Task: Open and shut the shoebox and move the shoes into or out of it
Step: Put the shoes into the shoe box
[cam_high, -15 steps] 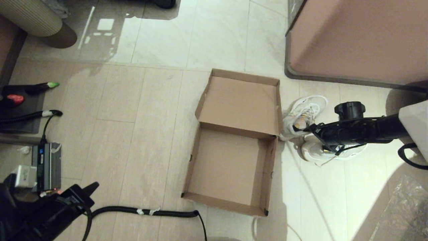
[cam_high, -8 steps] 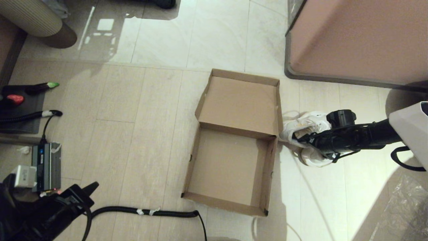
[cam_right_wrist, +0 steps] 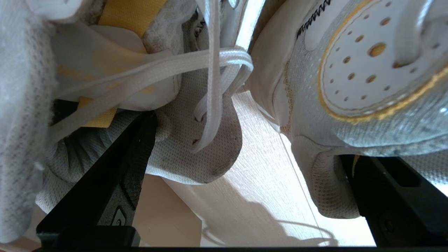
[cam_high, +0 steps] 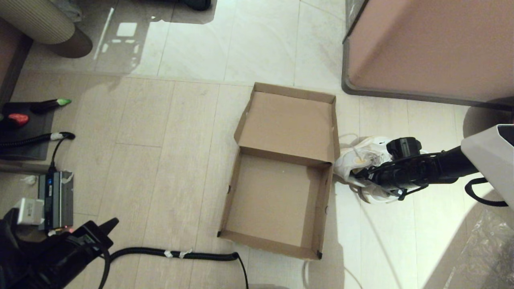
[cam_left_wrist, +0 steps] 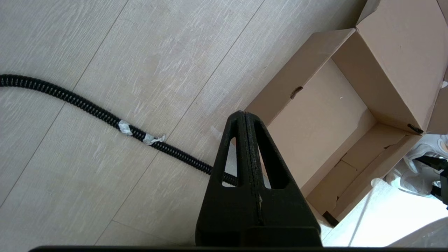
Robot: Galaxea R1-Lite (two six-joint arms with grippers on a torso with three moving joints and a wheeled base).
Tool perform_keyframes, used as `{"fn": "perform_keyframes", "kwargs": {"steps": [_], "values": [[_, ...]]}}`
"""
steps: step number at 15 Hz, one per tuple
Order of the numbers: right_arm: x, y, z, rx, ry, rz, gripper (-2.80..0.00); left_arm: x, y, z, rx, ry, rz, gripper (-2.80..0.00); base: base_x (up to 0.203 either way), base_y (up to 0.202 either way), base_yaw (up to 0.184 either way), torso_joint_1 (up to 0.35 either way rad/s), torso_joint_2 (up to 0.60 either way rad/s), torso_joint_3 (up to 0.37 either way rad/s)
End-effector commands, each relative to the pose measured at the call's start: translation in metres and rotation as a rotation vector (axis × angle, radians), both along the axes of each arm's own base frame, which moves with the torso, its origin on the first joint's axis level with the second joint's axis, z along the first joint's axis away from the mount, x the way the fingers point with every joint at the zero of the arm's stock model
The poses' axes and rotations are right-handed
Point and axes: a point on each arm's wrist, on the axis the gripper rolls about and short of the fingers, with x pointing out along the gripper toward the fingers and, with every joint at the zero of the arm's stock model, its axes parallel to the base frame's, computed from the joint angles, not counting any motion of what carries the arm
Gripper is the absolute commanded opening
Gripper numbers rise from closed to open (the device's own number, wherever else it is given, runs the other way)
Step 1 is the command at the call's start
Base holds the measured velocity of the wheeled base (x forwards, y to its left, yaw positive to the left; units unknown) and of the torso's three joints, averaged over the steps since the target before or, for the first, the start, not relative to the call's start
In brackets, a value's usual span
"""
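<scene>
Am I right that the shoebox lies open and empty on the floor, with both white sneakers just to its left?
Not quite: the head view shows the sneakers just right of the shoebox, under the right gripper. The shoebox does lie open and empty on the floor.

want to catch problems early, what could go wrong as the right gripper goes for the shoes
1. The right gripper is open with a finger inside each of the two shoes, with floor between them; closing may squeeze them unevenly and drop one.
2. Loose laces hang between the shoes and could snag.
3. The shoes sit close against the shoebox wall, so lifting may nudge it.
</scene>
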Motion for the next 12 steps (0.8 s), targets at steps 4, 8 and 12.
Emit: {"fn": "perform_keyframes", "kwargs": {"steps": [4,8,12], "values": [[0.004,0.002,0.017,0.019,-0.078,0.014,0.00,0.000,0.000,0.001,-0.003,-0.006,0.001,-2.80,0.000,0.000,0.000,0.000,0.00,0.000],[0.011,0.002,0.026,0.021,-0.188,0.026,0.00,0.001,0.000,0.001,-0.003,-0.007,-0.002,-2.80,0.000,0.000,0.000,0.000,0.00,0.000],[0.011,0.009,0.026,0.026,-0.189,0.038,0.00,0.001,0.000,0.001,-0.003,-0.007,-0.002,-2.80,0.000,0.000,0.000,0.000,0.00,0.000]]}}
